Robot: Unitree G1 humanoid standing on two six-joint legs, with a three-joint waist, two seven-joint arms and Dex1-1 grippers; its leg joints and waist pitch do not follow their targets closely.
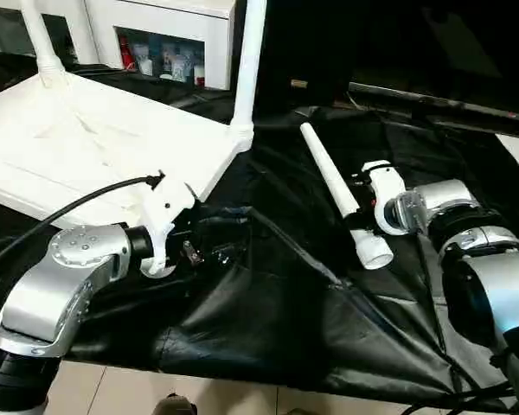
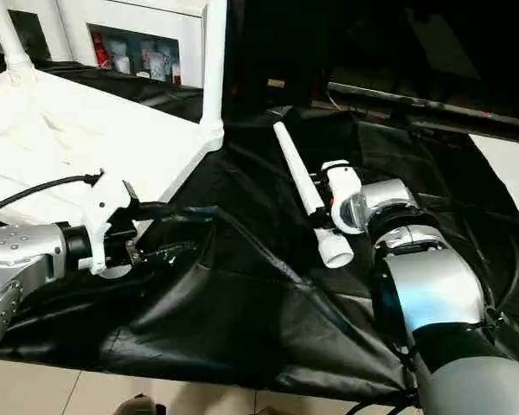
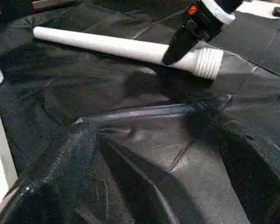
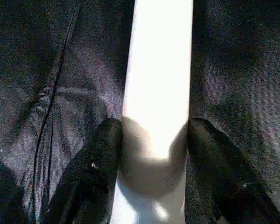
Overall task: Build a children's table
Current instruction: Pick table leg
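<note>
Right gripper (image 4: 154,140) straddles the loose leg (image 1: 342,194) on the black cloth (image 1: 268,303), fingers at its sides; left gripper (image 1: 203,246) gapes empty.

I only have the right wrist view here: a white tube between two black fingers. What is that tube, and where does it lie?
Observer: It is a loose table leg lying flat on the black sheet, with the right end effector near its ribbed end.
Operator: How far along is the table?
Observer: The tabletop lies underside up with two legs standing in corner sockets.
Operator: And the left arm?
Observer: The left end effector hovers over the sheet beside the tabletop's edge, holding nothing.
</note>
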